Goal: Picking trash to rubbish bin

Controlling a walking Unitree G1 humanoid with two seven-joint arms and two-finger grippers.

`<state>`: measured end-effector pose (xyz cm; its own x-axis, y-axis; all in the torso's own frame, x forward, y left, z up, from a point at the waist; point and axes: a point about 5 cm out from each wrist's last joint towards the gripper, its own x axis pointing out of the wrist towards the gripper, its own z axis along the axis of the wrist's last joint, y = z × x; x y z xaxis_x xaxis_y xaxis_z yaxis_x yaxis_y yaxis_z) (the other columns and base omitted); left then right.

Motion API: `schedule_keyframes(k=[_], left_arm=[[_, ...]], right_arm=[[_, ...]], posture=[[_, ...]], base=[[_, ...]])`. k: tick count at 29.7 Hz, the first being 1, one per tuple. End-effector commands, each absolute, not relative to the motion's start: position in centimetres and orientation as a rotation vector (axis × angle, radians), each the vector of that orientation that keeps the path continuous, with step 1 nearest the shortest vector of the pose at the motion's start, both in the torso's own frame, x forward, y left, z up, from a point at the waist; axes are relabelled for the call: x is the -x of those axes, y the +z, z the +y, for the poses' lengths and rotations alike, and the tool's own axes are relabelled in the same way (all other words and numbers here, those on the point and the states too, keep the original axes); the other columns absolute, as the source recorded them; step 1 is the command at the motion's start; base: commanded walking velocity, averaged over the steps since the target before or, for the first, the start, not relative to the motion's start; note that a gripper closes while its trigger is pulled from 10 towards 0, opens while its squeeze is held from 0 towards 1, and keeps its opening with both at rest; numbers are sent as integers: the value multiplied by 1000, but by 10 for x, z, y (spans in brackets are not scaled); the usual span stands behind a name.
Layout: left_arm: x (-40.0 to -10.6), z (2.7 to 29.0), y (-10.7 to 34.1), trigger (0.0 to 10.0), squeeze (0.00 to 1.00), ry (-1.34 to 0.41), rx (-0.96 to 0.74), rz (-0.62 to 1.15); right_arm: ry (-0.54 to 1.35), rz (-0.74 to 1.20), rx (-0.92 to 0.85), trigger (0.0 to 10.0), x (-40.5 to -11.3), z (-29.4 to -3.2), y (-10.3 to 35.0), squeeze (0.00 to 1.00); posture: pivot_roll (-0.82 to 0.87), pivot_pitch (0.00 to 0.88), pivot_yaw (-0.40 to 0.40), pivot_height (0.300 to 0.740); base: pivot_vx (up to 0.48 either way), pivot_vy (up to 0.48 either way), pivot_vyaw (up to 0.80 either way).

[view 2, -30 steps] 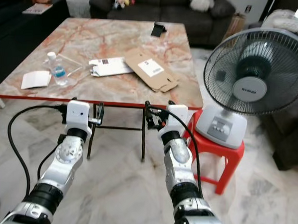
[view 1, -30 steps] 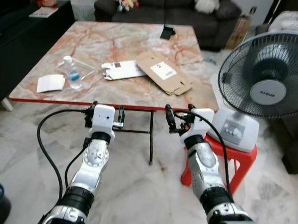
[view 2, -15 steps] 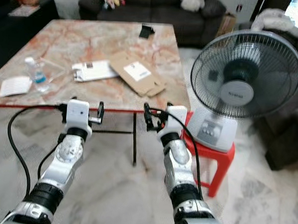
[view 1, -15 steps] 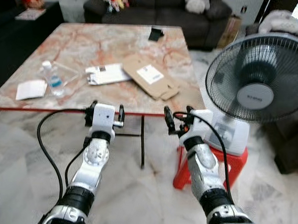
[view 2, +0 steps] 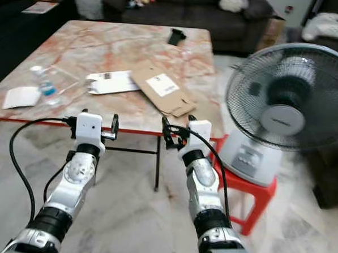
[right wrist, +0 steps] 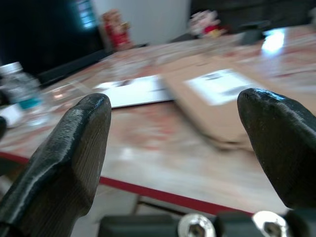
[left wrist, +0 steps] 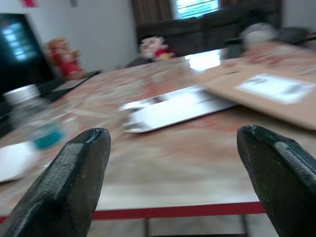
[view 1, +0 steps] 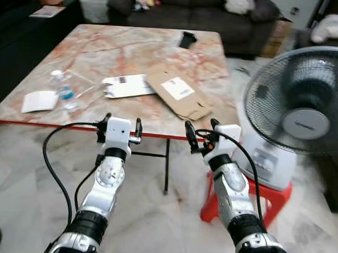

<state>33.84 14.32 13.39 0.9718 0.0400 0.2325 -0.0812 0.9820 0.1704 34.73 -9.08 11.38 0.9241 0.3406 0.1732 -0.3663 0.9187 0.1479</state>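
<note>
Here, both grippers, left and right, hover spread and empty at the table edge. The flattened cardboard box looks light and stiff; best pinched at its near edge

Right end effector spread wide, empty, well above the red-edged marble surface. On it: flattened cardboard box with white label, white flattened carton beside it, water bottle further off. All blurred.
</note>
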Motion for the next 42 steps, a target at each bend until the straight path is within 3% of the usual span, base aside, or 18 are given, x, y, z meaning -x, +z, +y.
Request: schedule_keyframes(k=[1, 35, 42], left_arm=[[-338, 147, 133, 10000, 0, 80, -173, -222], [-338, 146, 135, 10000, 0, 75, -171, -226], [-338, 145, 136, 10000, 0, 72, -170, -227]], right_arm=[[382, -164, -178, 10000, -348, -87, 119, 0], [391, -170, -168, 10000, -348, -86, 120, 0], [395, -166, -173, 10000, -347, -84, 118, 0]], posture=[[18, 63, 0, 740], [21, 63, -1, 740], [21, 64, -1, 740]], base=[[334, 0, 0], [332, 0, 0], [331, 0, 430]])
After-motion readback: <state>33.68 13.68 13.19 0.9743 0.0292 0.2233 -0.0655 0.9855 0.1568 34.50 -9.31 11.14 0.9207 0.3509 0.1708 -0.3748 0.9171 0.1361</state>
